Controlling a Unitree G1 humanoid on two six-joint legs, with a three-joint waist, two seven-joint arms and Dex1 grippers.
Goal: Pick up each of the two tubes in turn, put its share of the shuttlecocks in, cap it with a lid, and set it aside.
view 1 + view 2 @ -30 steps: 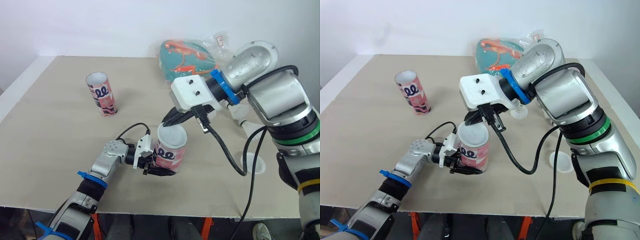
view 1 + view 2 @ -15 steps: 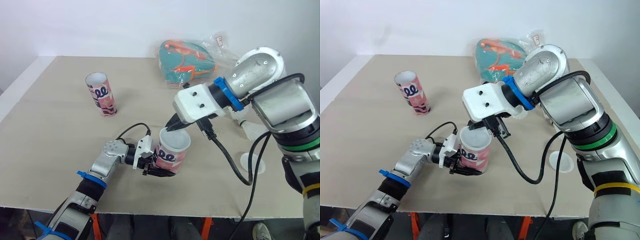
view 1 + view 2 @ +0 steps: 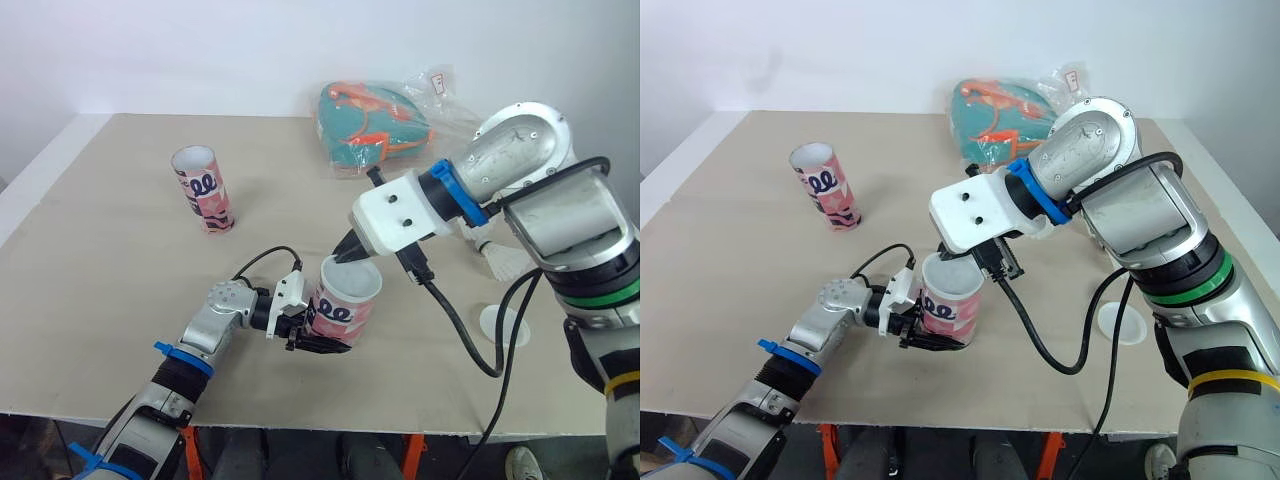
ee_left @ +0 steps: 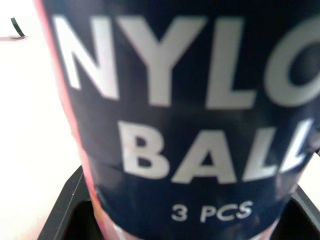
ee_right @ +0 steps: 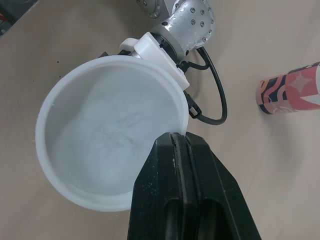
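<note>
- Your right end effector (image 3: 346,254), fingers shut on nothing, is still at the rim of the pink patterned cardboard tube (image 3: 343,312).
- Your left end effector (image 3: 312,338) grips that tube, which is on the beige surface (image 3: 120,260).
- The white plastic lid (image 5: 100,135) looks seated; next, set the tube aside.

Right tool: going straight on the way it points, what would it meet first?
Probably the white lid on the tube held by the left tool; the right tool sits by its rim.

Near tube (image 4: 190,125): label lettering blurred and cropped by the frame edges. Lid (image 3: 492,320): partly hidden behind the black cable (image 3: 450,305).
</note>
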